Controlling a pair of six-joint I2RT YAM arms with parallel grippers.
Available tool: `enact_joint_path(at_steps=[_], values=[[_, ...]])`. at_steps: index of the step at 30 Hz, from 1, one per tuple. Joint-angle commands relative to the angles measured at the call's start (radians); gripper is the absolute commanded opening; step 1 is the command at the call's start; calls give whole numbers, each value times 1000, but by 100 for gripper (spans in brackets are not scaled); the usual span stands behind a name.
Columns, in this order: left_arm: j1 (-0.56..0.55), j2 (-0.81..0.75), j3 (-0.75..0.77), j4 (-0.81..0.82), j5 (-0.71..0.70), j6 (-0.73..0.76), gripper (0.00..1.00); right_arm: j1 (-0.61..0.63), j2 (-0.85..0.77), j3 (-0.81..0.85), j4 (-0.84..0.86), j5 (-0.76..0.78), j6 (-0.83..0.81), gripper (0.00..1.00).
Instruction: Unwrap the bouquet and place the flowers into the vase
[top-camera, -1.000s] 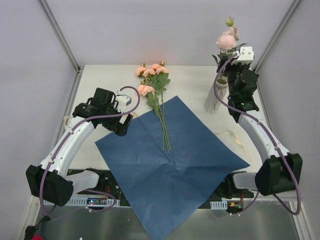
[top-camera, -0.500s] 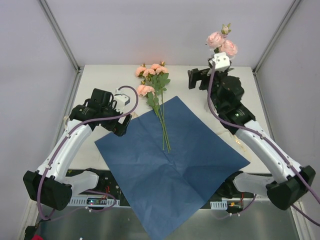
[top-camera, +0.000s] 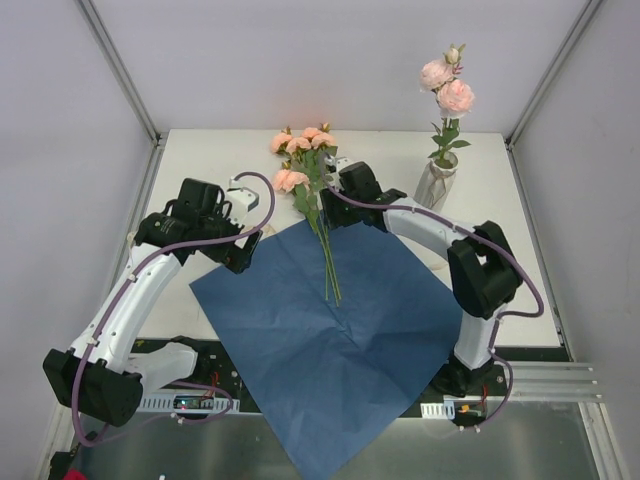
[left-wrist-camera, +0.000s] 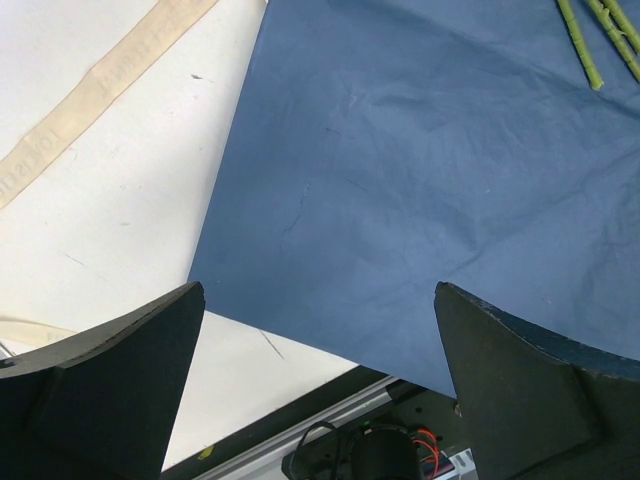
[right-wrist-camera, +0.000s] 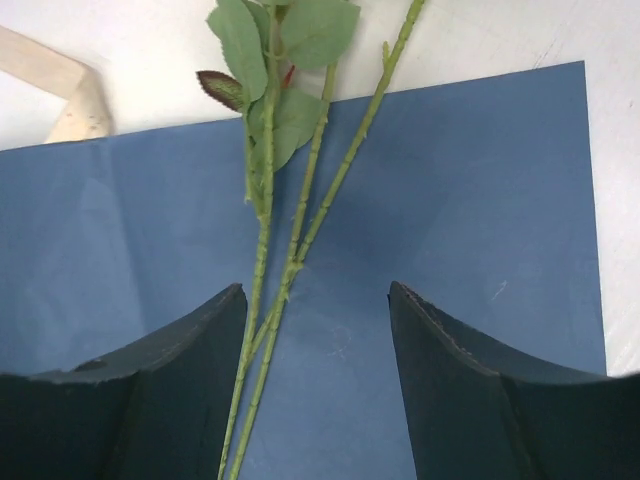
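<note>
In the right wrist view the flowers (right-wrist-camera: 262, 280) show me only stems and leaves. They run off the top and bottom edges, blooms out of frame. A cream strip (right-wrist-camera: 60, 95) is cut by the left edge, and I cannot tell what it is. The right gripper (right-wrist-camera: 312, 400) has its fingers cut by the bottom edge, and from above its own wrist covers them. In the left wrist view the blue paper (left-wrist-camera: 430, 180) runs off top and right, and the printing on the ribbon (left-wrist-camera: 100, 85) is too small to read. The vase (top-camera: 437, 185) hides its stem's lower end.

One vase (top-camera: 437, 185), one blue paper (top-camera: 340, 350) — three loose stems (right-wrist-camera: 258, 260), one vased stem (top-camera: 445, 132).
</note>
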Motion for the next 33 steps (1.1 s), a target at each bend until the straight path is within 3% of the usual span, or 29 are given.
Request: enact_joint_path(at_steps=[1, 6, 10, 12, 25, 33], values=[[-5, -3, -4, 2, -10, 17, 99, 19, 55, 131, -43, 84, 9, 61], [-5, 6, -15, 12, -6, 20, 99, 47, 141, 162, -37, 125, 0, 56], [-5, 14, -24, 17, -10, 26, 99, 50, 189, 167, -15, 165, 3, 40], [-5, 16, -30, 19, -12, 29, 99, 52, 203, 177, -12, 187, 4, 38], [-5, 23, -50, 28, -18, 35, 99, 52, 310, 243, 15, 211, 60, 39], [-5, 34, -63, 31, -4, 35, 99, 65, 232, 139, 87, 277, 67, 41]])
